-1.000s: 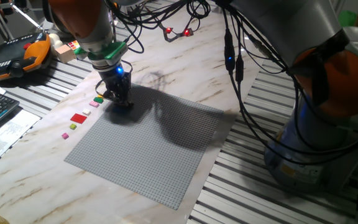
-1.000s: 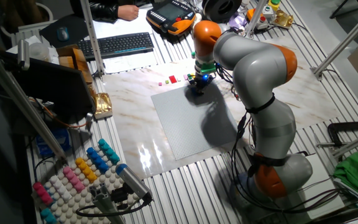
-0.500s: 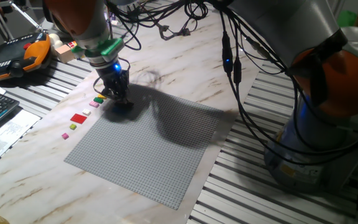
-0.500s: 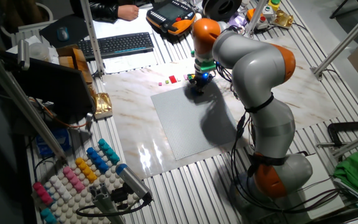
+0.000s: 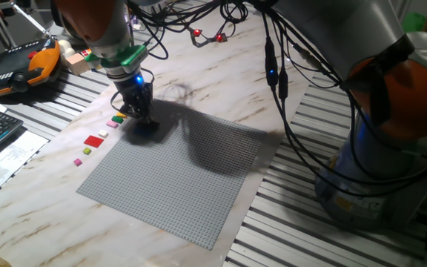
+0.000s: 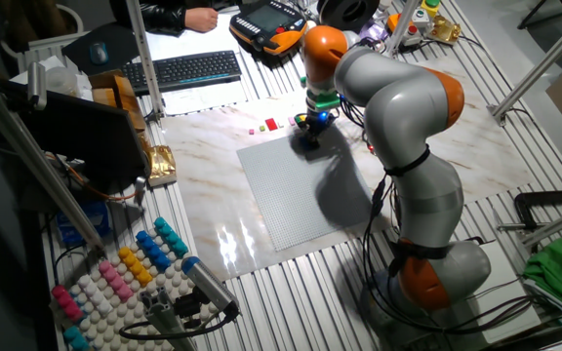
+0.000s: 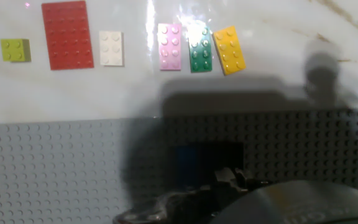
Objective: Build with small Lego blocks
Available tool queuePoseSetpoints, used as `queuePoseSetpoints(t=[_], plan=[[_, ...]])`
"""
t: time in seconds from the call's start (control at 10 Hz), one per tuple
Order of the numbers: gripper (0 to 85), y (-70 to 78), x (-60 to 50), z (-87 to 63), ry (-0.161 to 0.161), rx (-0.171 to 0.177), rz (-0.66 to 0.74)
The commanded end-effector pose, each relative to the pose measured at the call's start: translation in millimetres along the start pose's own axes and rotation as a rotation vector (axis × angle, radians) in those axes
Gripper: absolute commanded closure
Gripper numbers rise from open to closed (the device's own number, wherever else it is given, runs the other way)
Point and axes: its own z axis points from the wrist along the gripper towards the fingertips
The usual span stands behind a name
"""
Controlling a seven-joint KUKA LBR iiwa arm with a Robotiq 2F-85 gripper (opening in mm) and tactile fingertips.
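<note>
**Gripper at baseplate corner**

A marble-patterned tabletop [image 5: 221, 89] carries a large grey studded baseplate [image 5: 176, 174]. Small flat plastic Lego bricks [image 7: 169, 46] lie in a row on the tabletop, just beside the baseplate's edge. The black two-finger gripper [image 5: 143, 119] stands over the baseplate's corner; its finger state cannot be determined. A blue brick [image 7: 188, 158] sits on the baseplate under it.

Glossy marble-look tabletop [image 7: 73, 87] throws back lamp glare | matt grey studded plastic baseplate [image 7: 48, 168] | small Lego blocks [image 7: 68, 34] in smooth, shiny plastic, studs catching light | ribbed bare-metal table rails [image 5: 288, 222] | arm shell [image 6: 398, 93] glossy orange and silver
</note>
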Motion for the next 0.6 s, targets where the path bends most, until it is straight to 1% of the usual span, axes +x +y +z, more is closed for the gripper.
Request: queuePoseSetpoints(t=[0.0,0.3,0.5], plan=[[77.7,-0.9,-0.2,1.7,-0.002,-0.004,-0.002],[79.7,0.4,2.2,8.0,-0.014,-0.008,0.000],[79.0,0.3,2.3,6.1,-0.008,-0.011,0.000]])
